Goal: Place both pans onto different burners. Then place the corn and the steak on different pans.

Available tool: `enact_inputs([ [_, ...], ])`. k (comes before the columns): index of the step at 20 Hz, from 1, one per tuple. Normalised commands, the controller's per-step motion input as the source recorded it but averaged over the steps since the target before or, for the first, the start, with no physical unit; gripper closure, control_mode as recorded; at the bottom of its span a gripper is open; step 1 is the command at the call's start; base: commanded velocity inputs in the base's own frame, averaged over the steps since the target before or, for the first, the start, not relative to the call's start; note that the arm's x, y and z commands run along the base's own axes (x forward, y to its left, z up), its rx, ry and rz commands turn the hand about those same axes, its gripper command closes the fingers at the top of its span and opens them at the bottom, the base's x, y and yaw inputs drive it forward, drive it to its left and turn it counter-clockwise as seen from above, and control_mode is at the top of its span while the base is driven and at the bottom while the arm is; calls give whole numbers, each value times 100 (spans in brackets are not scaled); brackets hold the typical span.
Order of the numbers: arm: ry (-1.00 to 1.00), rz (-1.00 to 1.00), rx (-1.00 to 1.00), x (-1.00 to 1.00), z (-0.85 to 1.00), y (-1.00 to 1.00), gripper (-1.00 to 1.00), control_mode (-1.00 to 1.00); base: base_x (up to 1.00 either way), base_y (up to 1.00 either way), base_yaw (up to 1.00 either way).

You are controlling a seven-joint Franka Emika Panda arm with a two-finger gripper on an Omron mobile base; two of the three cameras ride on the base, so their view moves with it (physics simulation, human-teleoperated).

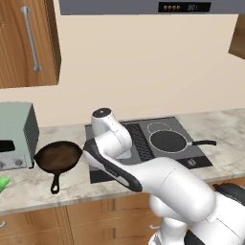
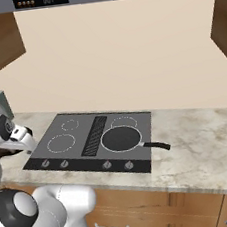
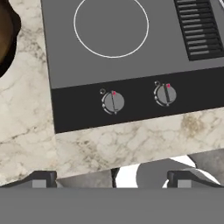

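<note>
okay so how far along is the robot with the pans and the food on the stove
Done: the grey pan sits on the front right burner. In hand: nothing; the open hand hovers over the cooktop's front left knobs, near the empty front left burner. Left: the cast-iron skillet is on the counter, and the corn is at the counter's left edge.

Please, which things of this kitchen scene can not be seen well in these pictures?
- Corn: left base view, cut by the left edge; a green tip shows.
- Cast-iron skillet: hand view, cut by the left edge.
- Front left burner: left base view, hidden by the arm.
- Hood display: digits too small to read.
</note>
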Motion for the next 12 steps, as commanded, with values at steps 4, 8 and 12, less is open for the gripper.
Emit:
enact_inputs([
  [4,0,3,2,0,-1,29,-100,-100,0,0,0],
  [8,0,3,6,0,-16,29,-100,-100,0,0,0],
  [12,0,0,5,0,-14,36,-100,-100,0,0,0],
])
